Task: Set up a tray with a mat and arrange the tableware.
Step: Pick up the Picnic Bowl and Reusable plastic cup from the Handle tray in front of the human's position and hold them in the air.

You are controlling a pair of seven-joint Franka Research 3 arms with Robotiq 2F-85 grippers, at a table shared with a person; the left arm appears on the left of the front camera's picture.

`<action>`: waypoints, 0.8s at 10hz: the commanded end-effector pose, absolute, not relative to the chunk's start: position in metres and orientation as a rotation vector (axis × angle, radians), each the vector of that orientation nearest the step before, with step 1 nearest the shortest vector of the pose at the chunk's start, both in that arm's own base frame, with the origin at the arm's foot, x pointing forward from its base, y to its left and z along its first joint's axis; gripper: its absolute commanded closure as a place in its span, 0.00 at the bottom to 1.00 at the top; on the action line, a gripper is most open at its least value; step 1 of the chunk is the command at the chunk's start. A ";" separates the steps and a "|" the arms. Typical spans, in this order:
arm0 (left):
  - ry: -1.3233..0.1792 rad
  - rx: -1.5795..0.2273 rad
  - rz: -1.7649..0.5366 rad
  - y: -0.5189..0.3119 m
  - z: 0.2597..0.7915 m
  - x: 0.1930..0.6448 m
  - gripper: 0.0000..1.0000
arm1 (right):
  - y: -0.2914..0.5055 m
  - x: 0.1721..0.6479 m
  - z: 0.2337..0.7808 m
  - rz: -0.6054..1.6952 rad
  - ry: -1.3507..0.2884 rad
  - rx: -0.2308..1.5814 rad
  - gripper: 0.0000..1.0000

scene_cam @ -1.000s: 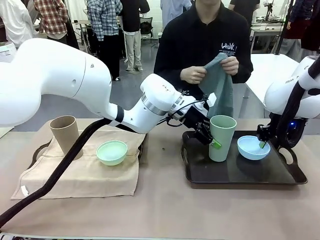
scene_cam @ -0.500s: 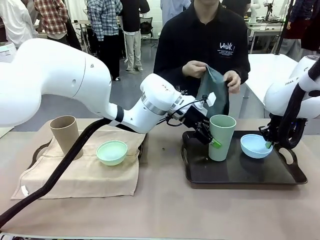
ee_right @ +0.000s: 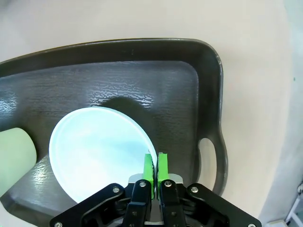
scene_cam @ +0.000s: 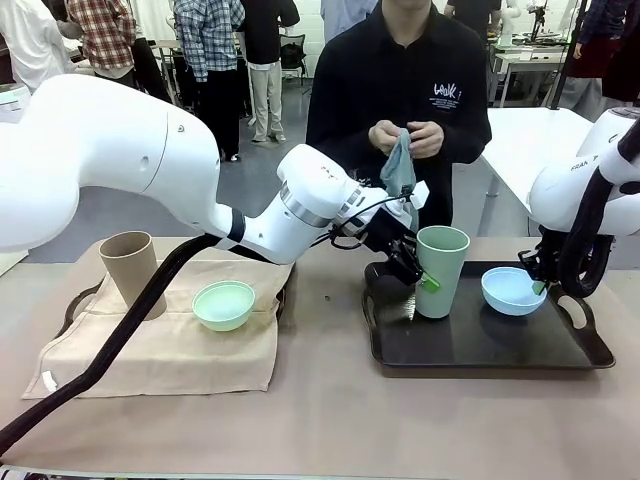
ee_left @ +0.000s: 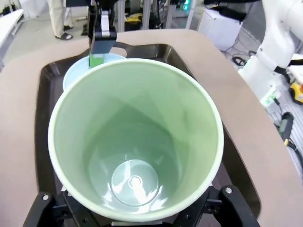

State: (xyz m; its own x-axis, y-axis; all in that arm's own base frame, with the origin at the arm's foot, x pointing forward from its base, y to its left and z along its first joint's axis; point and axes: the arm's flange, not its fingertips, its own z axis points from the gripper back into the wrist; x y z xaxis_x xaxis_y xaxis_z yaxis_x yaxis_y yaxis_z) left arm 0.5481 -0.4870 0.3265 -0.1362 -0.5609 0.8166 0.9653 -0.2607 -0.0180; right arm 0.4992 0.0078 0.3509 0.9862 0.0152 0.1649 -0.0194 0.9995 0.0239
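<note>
We had the pale green cup [scene_cam: 441, 270] upright at the left end of the dark tray [scene_cam: 480, 350], left gripper [scene_cam: 415, 276] wrapped around it. The light blue bowl [scene_cam: 512, 291] sat near its right end, rim pinched by the right gripper [ee_right: 155, 165]. The person's hands [scene_cam: 405, 138] clutched a cloth [scene_cam: 399, 176].

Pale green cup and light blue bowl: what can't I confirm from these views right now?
- Front view: whether the pale green cup is off the black tray; its base gives no clear gap.
- Left wrist view: left end effector fingers, hidden by the cup.
- Right wrist view: light blue bowl rim between the pads, too thin to tell.
</note>
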 end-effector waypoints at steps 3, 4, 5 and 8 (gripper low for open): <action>-0.736 -0.844 -1.667 -0.454 0.391 0.505 0.34 | 0.014 0.469 0.413 0.084 -0.185 0.147 1.00; -0.771 -0.802 -1.672 -0.441 0.419 0.487 0.34 | 0.012 0.452 0.442 0.107 -0.207 0.146 1.00; -0.795 -0.777 -1.679 -0.433 0.438 0.475 0.34 | 0.008 0.436 0.467 0.112 -0.236 0.137 1.00; -0.885 -0.678 -1.698 -0.410 0.495 0.434 0.34 | -0.002 0.394 0.528 0.082 -0.315 0.085 1.00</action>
